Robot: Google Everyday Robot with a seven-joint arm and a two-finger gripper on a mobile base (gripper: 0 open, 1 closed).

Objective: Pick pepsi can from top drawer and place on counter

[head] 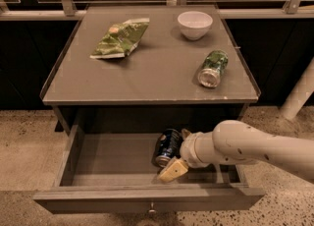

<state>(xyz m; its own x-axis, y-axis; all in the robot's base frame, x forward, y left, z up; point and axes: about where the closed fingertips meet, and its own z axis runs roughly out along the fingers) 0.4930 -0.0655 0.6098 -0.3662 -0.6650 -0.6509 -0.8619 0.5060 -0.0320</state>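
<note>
The pepsi can, dark blue with silver ends, lies on its side in the open top drawer, right of the middle. My gripper reaches into the drawer from the right on a white arm. It is open, with one tan finger in front of the can and the other just behind it, close against the can's right side. The drawer's front panel carries a small knob. The counter is the grey-brown top above the drawer.
On the counter lie a green chip bag at the back left, a white bowl at the back right, and a green can on its side at the right. A white post stands at the far right on the speckled floor.
</note>
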